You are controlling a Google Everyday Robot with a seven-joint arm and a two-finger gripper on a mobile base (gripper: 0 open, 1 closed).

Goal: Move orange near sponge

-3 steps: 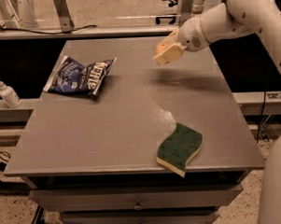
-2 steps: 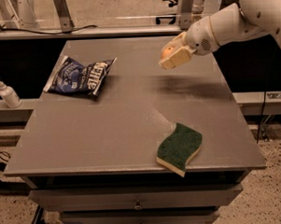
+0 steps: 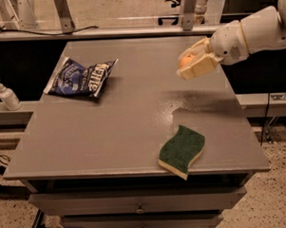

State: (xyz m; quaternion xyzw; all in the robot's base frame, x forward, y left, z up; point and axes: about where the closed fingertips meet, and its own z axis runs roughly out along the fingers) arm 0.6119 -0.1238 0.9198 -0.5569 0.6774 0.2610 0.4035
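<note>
Sponge (image 3: 181, 151) first, lying flat by the front edge toward the right corner, green side up. Further back, over the right side, we see the gripper (image 3: 192, 66) in the air, its fingers pinching the orange (image 3: 186, 60), held high, we judge, to travel freely. Nothing stands between them on the worktop (image 3: 110, 131). Blue snack bag (image 3: 82, 76) lies well apart, toward the far left corner; a pump bottle (image 3: 6, 95) stands beyond the left edge.

bare tabletop (image 3: 134, 121) between gripper (image 3: 194, 65) (upper right) and sponge (image 3: 181, 150)
</note>
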